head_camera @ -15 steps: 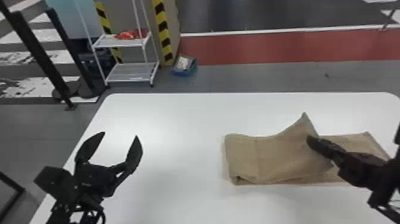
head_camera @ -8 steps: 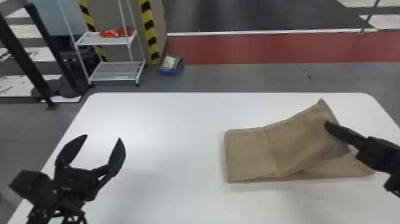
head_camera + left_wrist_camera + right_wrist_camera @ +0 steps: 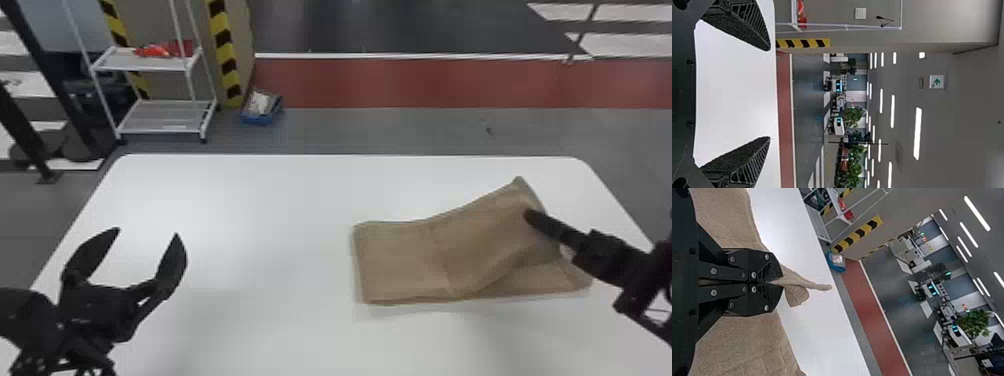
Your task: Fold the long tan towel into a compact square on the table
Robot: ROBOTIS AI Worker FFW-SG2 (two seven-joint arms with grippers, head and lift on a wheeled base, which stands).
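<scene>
Lower left of the head view, the black left gripper (image 3: 147, 231) spreads its two fingers wide over the white table (image 3: 260, 250); the frame cuts off its arm. Right of centre lies the tan towel (image 3: 400, 262), partly folded, one raised corner pinched in the closed right gripper (image 3: 529, 215), which hides some cloth at the towel's right end.

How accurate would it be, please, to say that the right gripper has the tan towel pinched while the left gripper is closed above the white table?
Not quite: the left gripper is open, its fingers spread well apart above the white table, as the head view shows. The right gripper does have the tan towel pinched.
</scene>
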